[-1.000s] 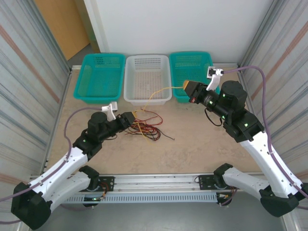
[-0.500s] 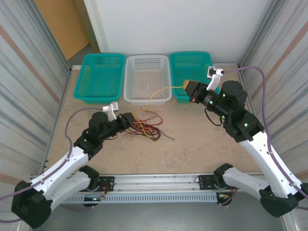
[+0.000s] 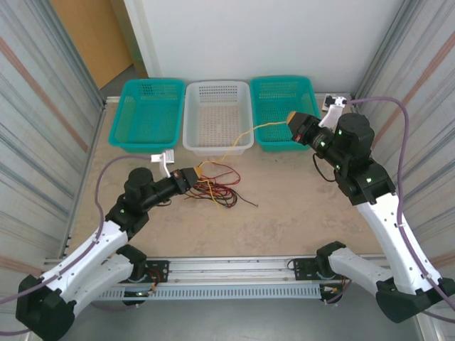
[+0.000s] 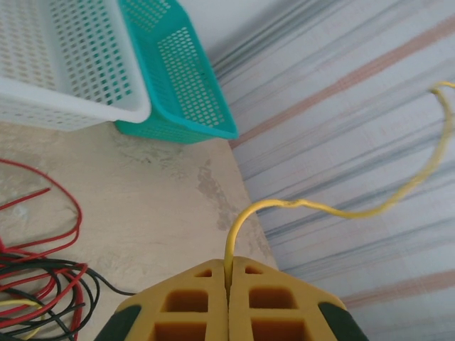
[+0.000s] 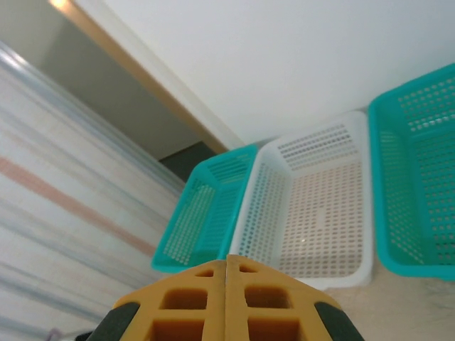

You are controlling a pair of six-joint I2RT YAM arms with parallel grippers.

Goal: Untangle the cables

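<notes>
In front of the white basket's (image 3: 190, 121) left corner, my left gripper (image 3: 193, 174) has its jaws clenched on the yellow cable (image 4: 291, 203). Red and black cables (image 3: 217, 190) lie tangled on the surface (image 3: 284, 206) before the basket. Right of the basket, my right gripper (image 3: 292, 118) grasps that yellow cable's other end.

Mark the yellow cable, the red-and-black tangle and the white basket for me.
yellow cable (image 4: 277, 202): left wrist view, its raised arc.
red-and-black tangle (image 3: 213, 190): top view, middle of the loops.
white basket (image 3: 217, 84): top view, far rim.
</notes>
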